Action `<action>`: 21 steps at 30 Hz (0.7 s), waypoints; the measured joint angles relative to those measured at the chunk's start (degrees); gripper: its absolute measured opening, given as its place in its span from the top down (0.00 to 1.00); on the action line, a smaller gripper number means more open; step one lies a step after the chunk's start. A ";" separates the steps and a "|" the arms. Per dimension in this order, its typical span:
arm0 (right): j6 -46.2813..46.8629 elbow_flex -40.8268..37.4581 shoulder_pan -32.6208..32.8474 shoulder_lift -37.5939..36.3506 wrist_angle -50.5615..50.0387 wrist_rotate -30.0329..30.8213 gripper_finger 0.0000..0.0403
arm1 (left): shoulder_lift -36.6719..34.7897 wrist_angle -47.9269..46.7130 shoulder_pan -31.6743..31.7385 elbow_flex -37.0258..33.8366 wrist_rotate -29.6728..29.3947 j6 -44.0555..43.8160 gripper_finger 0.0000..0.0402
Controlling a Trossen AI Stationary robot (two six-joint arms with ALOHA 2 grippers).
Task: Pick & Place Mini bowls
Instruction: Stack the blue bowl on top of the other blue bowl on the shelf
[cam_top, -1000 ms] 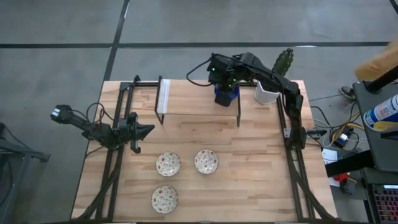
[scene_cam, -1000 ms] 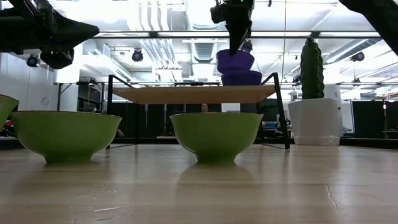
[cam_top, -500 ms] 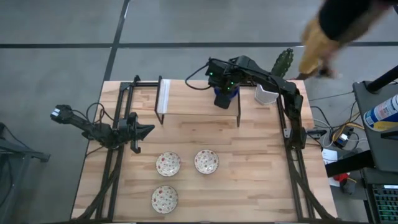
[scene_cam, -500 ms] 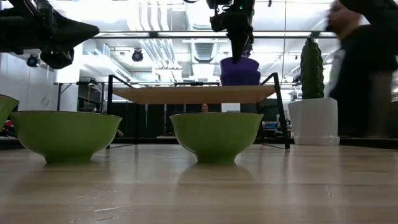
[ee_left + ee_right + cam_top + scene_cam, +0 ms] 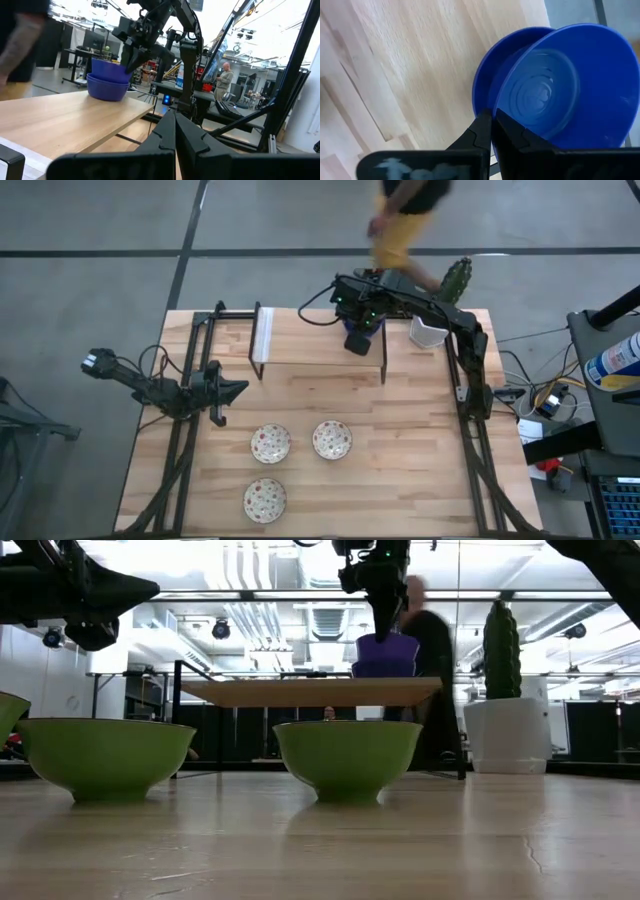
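Blue mini bowls [image 5: 106,80], stacked one in another on the raised wooden shelf [image 5: 320,338] in the upper centre of the high view; in the right wrist view the upper blue bowl [image 5: 565,85] sits tilted inside the lower one [image 5: 487,80]. The right gripper [image 5: 493,120] reaches down onto the stack, its fingers pinched on the rim of the upper blue bowl. Three speckled mini bowls [image 5: 270,443] lie on the table [image 5: 400,470] in the lower centre of the high view: two side by side, the third [image 5: 265,499] below the left one; in the low view they show green outer walls [image 5: 347,758]. The left gripper [image 5: 240,389] hangs closed and empty at the left of the high view, beside the frame, well apart from all bowls. A white pot with a cactus [image 5: 432,330] stands just right of the shelf. A person [image 5: 405,220], blurred, passes beyond the table's far edge at the top of the high view
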 joint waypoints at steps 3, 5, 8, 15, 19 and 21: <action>-0.05 -1.24 0.11 0.00 0.03 -0.22 0.98 | 0.00 0.01 0.01 0.01 0.00 0.00 1.00; -0.44 -2.16 0.11 0.00 0.00 -0.39 0.98 | 0.00 0.00 0.00 0.01 -0.01 0.00 1.00; -1.04 -3.45 0.11 0.00 0.07 -0.41 0.98 | 0.00 0.01 0.00 0.00 0.00 0.00 1.00; -1.26 -5.86 0.11 0.00 0.13 -2.64 0.98 | 0.00 0.01 0.02 0.02 -0.02 0.00 1.00; -1.28 -6.49 0.27 -0.13 0.14 -2.75 0.98 | 0.00 -0.01 0.02 0.00 0.00 0.00 1.00; -1.24 -6.49 0.28 -0.19 0.12 -2.69 0.98 | 0.00 -0.01 0.02 0.01 0.00 0.00 1.00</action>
